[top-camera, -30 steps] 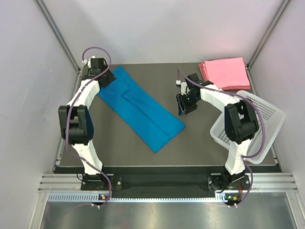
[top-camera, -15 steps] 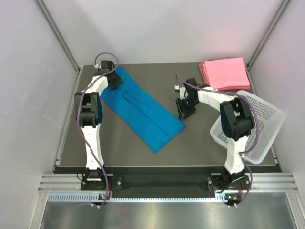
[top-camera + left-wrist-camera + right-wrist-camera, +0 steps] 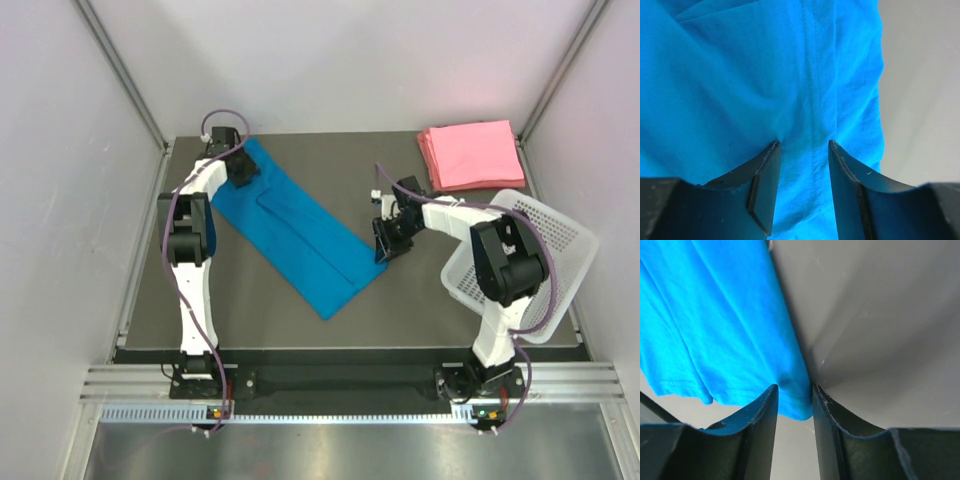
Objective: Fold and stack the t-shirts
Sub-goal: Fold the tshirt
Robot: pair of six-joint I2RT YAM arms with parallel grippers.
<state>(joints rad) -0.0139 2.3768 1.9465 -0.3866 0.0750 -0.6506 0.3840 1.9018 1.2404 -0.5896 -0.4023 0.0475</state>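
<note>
Grippers at opposite ends of the blue t-shirt [image 3: 300,233] lying diagonally on the table [image 3: 420,300]: left gripper [image 3: 802,150] far corner, right gripper [image 3: 792,392] near edge; no writing legible.

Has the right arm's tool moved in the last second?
Yes. The right tool slid nearer, away from the pink stack, onto the blue shirt's corner.

- Dark grey bench [image 3: 420,300].
- Blue t-shirt [image 3: 300,235] folded lengthwise, running diagonally across it.
- Pink t-shirts [image 3: 470,153] stacked at far right corner.
- White basket [image 3: 555,240] overhangs right edge.
</note>
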